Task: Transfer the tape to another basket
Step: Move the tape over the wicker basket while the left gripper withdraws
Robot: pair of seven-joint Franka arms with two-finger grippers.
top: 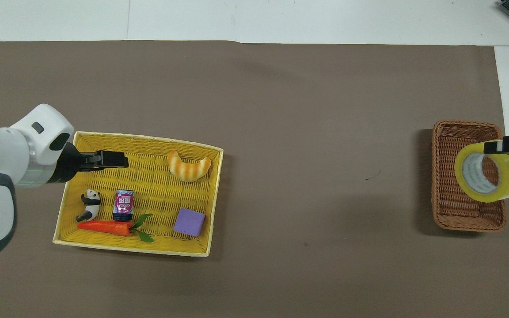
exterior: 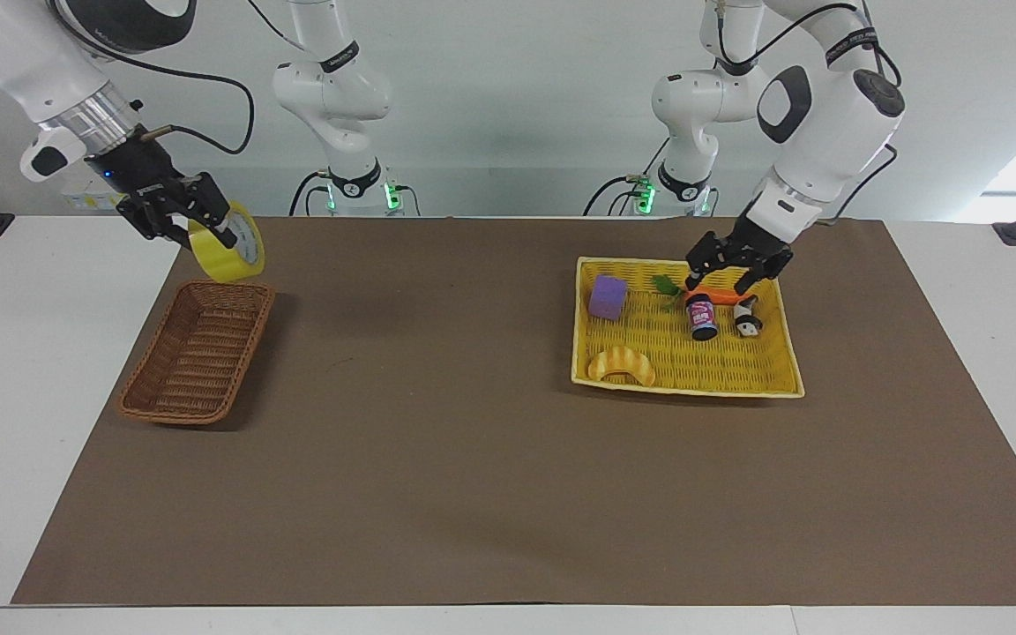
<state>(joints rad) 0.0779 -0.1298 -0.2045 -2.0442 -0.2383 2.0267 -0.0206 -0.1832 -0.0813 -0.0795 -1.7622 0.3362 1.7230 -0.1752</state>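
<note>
1. The tape [exterior: 227, 247], with faint unreadable print on its core, is clamped in the right gripper [exterior: 180, 214] above the wicker basket [exterior: 197, 352].
2. The left gripper [exterior: 735, 263], fingers spread, is held over the yellow basket [exterior: 786, 370].
3. A can [exterior: 701, 317] with an illegible label is shown beside a carrot [top: 104, 227].

Right hand [exterior: 180, 216] holds tape [exterior: 227, 242] seemingly over basket [exterior: 197, 351].

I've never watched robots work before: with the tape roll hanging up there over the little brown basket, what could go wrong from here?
The right gripper holds the tape by its rim, above the wicker basket. Released there, the roll could hit the rim and bounce or roll onto the brown mat. The left gripper hangs well above the yellow basket and is unlikely to nudge the carrot.
</note>
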